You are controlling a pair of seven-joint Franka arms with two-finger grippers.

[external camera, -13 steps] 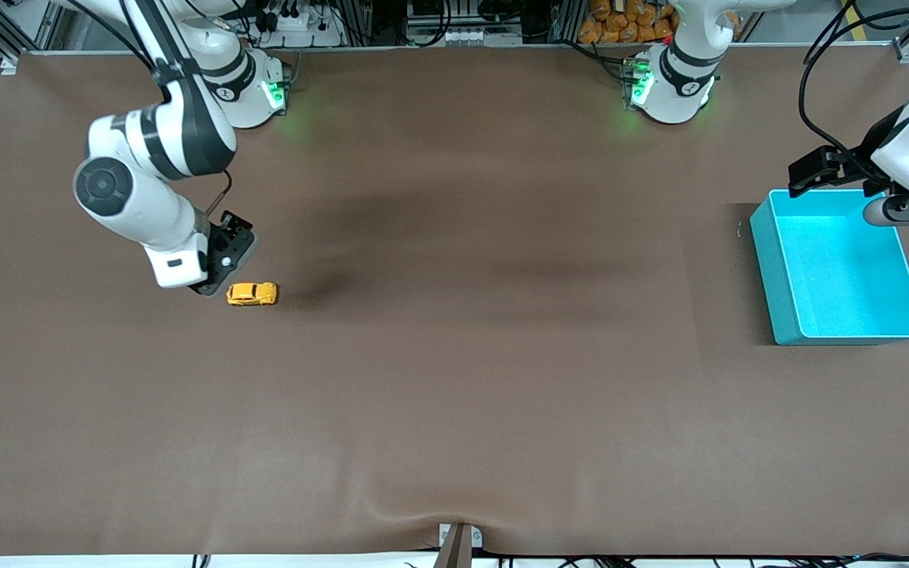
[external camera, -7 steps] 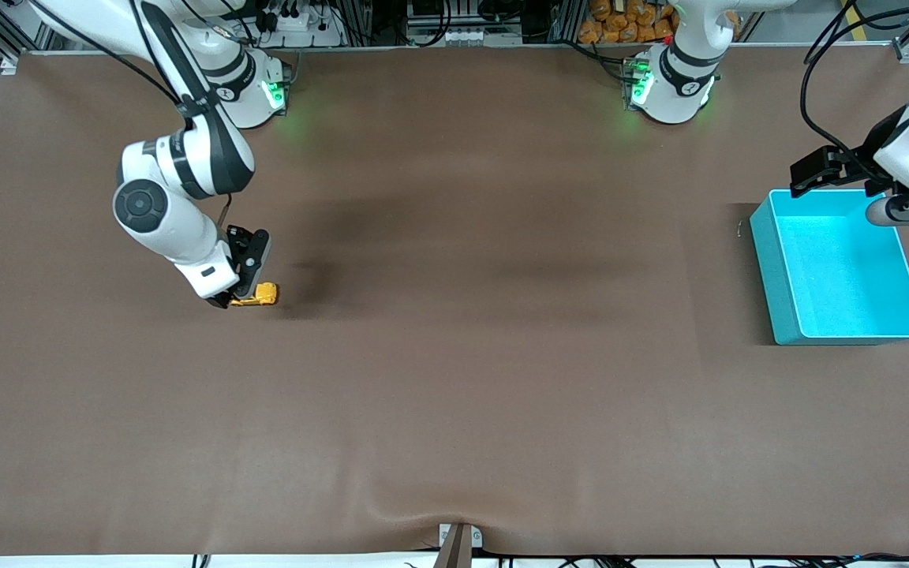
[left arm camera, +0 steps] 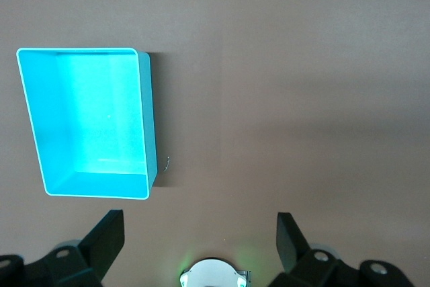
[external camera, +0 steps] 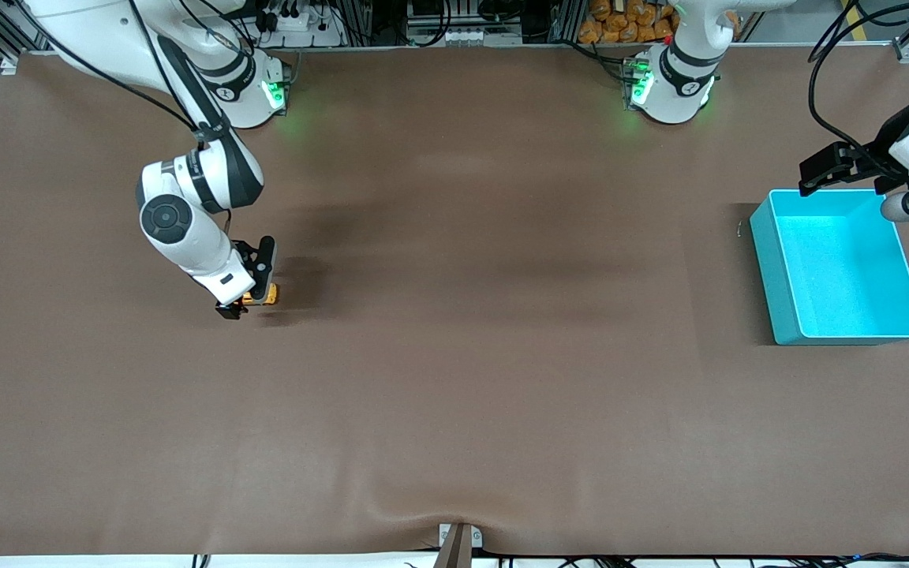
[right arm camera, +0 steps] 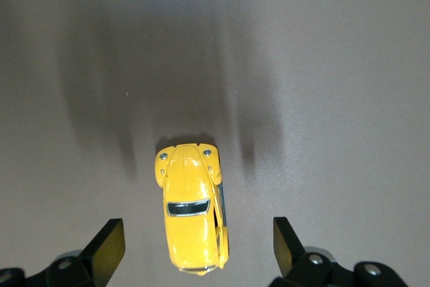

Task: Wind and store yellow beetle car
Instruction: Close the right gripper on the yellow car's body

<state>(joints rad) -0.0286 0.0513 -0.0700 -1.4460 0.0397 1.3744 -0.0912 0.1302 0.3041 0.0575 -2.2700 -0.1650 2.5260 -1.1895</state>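
Note:
The yellow beetle car (external camera: 263, 295) (right arm camera: 191, 210) stands on the brown table toward the right arm's end, mostly covered by the hand in the front view. My right gripper (external camera: 249, 298) (right arm camera: 193, 250) is lowered over it, open, with a finger on each side of the car and a gap between each finger and the body. My left gripper (external camera: 845, 175) (left arm camera: 200, 240) hangs open and empty above the edge of the turquoise bin (external camera: 776, 260) (left arm camera: 149, 122) at the left arm's end. That arm waits.
The brown mat (external camera: 486, 355) covers the whole table. The two arm bases (external camera: 253, 87) (external camera: 667, 87) stand along the table's edge farthest from the front camera. A small clamp (external camera: 458, 540) sits at the nearest edge.
My right gripper has come down from beside the car to straddle it. The left hand has drifted slightly toward its end of the table. The car has stayed put.

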